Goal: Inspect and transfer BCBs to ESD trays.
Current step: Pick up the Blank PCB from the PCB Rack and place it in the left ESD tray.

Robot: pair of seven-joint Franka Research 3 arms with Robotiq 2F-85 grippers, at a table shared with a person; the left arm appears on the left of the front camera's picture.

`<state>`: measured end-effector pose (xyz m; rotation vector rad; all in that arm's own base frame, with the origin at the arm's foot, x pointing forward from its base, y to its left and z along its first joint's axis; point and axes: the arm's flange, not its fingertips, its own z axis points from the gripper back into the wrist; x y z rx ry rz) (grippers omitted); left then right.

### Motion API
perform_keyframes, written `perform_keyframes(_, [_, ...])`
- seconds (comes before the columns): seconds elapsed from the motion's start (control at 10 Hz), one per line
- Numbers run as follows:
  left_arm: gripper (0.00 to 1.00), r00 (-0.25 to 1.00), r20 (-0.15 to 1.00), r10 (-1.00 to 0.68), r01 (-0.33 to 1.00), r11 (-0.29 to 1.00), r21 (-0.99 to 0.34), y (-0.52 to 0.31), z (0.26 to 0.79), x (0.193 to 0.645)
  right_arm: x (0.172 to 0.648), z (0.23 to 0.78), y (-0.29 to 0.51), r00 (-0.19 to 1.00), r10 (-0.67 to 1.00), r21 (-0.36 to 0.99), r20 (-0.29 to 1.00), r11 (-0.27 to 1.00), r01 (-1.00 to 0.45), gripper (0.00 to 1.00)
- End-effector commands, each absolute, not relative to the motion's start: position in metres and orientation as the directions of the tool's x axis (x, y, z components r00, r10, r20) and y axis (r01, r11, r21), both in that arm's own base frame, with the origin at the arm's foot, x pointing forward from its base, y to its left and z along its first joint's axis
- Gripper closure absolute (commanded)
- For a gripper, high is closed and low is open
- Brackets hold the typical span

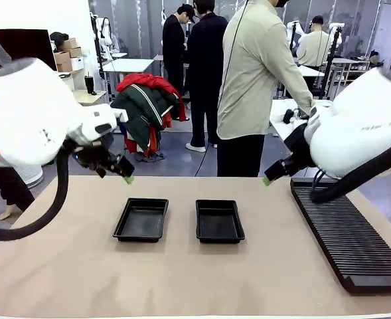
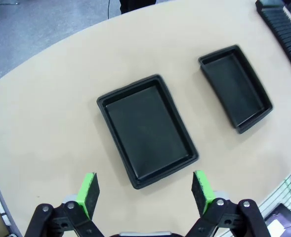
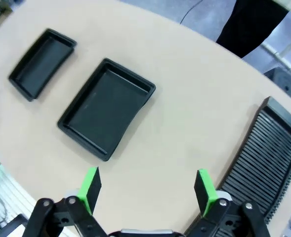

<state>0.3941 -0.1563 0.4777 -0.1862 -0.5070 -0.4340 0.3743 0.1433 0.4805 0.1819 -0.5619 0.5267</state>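
**Both arms raised, trays bare**

Two ESD trays lie side by side near the middle of the surface (image 1: pixel 62 266). The left tray (image 1: pixel 142 220) has the right tray (image 1: pixel 220 221) at its 3 o'clock with a clear gap between them, and their long sides run 12 to 6. Both floors are bare, with no BCBs in either yet. A long ribbed rack (image 1: pixel 354 239) lies further out at 3 o'clock, well apart from the right tray, and its slots look bare from here. A person (image 1: pixel 248 80) stands past the far edge at 12 o'clock.

The left jaws hang above the surface at 11 o'clock of the left tray, spread wide and holding nothing. In the left wrist view we see the green pads (image 2: pixel 88 192) on either side of that tray's near end. The right jaws hover at 1 o'clock of the right tray, between it and the rack, also spread and empty.

Handling, our judgement: we expect the boards to be thin, stiff and light, with faces best left untouched. We would take one by two opposite bare edges near mid-length. A gentle squeeze should do, since a thin board may bow or skate off the pads. We would lower it level, because the flared rims should guide it in. The trays look light and may slide if nudged.
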Motion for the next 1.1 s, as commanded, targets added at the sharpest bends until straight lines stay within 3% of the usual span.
perform_keyframes(0.0, [0.0,0.821,0.499,-0.277,0.395,0.907,-0.147,-0.151,0.51,0.39,0.367,0.513,0.127,0.749,0.405,0.098,0.524,0.845,-0.526,0.0])
perform_keyframes(0.5, [0.0,0.89,0.448,-0.087,0.258,0.906,-0.337,-0.139,0.599,0.368,0.355,0.611,0.081,0.814,0.345,0.259,0.467,0.827,-0.499,0.0])
perform_keyframes(1.0, [0.0,0.956,0.286,0.068,0.09,0.857,-0.507,-0.111,0.681,0.341,0.353,0.683,0.008,0.929,0.123,0.493,0.349,0.819,-0.293,0.0])
